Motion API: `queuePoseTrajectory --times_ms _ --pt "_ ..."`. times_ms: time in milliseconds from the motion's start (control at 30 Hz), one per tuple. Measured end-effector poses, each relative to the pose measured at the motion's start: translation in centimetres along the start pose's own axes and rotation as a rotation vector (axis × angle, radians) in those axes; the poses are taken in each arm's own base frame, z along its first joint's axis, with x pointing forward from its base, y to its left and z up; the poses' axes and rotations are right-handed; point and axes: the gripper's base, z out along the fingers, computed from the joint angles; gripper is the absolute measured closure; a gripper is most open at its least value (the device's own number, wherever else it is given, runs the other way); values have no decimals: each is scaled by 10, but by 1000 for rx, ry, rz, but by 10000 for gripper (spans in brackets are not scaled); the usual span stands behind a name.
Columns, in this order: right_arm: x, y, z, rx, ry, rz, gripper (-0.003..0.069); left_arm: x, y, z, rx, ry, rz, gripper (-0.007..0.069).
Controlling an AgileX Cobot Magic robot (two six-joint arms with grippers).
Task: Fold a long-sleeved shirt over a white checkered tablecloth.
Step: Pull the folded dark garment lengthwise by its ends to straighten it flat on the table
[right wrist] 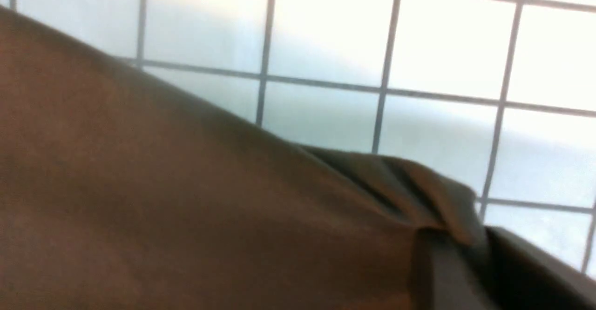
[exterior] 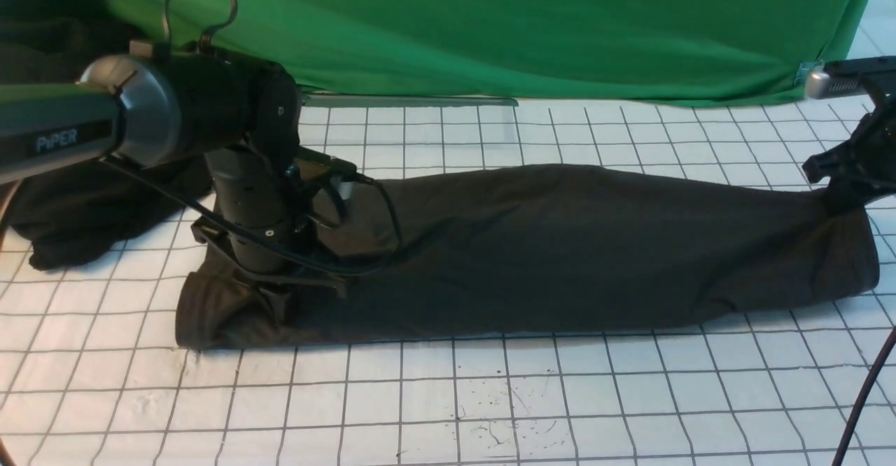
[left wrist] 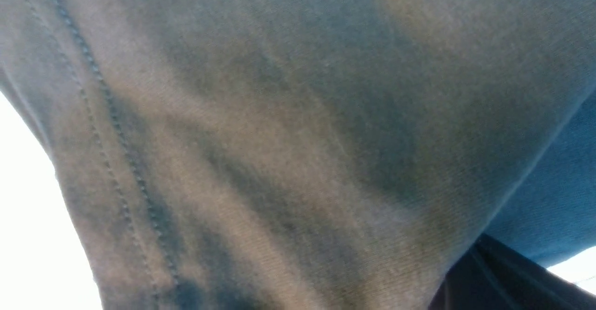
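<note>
Long-sleeved shirt (exterior: 595, 249): one. White checkered tablecloth (exterior: 448, 396): one, under shirt. Green cloth (exterior: 525, 25): one, behind shirt. Black cloth heap (exterior: 77, 207): one, beyond shirt's left end. Robot arms: two, left arm (exterior: 140, 116) over shirt's left end, right arm (exterior: 850, 151) at shirt's right end.

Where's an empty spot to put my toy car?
The wide tablecloth strip in front of the shirt is bare; a thinner strip lies between shirt and green cloth. Crowded: the shirt's ends and the black heap.
</note>
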Motion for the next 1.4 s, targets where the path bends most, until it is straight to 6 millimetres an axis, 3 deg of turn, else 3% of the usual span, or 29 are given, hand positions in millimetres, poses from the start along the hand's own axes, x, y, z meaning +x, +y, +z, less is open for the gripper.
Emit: queuePoseTrajectory --times_ms 67,100,133,167,267,367,467,600,833,933,1067,1100,1400 --pt "-2 0 -3 3 1 3 435 1 0 -1 -3 5 1 629" --pt "-3 0 -10 1 18 9 356 2 1 -7 -8 -2 -2 629" --pt "-3 0 -12 0 25 14 336 3 1 -9 -9 -6 -6 629" --pt "-4 1 -23 -11 63 45 268 3 2 -17 -12 -34 -22 629" --pt "0 3 -39 -21 113 60 235 4 2 -31 -4 -90 -36 629" --pt "8 5 -47 -20 134 70 239 3 2 -30 2 -104 -40 629" --pt "20 6 -42 -24 187 71 237 5 2 -21 5 -84 -42 629" --pt "47 7 -9 -12 292 86 198 8 9 3 7 -58 -75 629" --pt "56 6 23 -8 323 103 183 8 16 15 8 -43 -108 629" --pt "56 6 30 -9 321 88 262 7 16 15 8 -46 -109 629" --pt "57 4 30 2 325 50 552 7 16 15 8 -45 -109 629" --pt "57 4 30 2 326 49 590 8 16 15 8 -42 -109 629" --pt "65 -8 27 47 395 111 602 10 16 12 10 -29 -111 629"
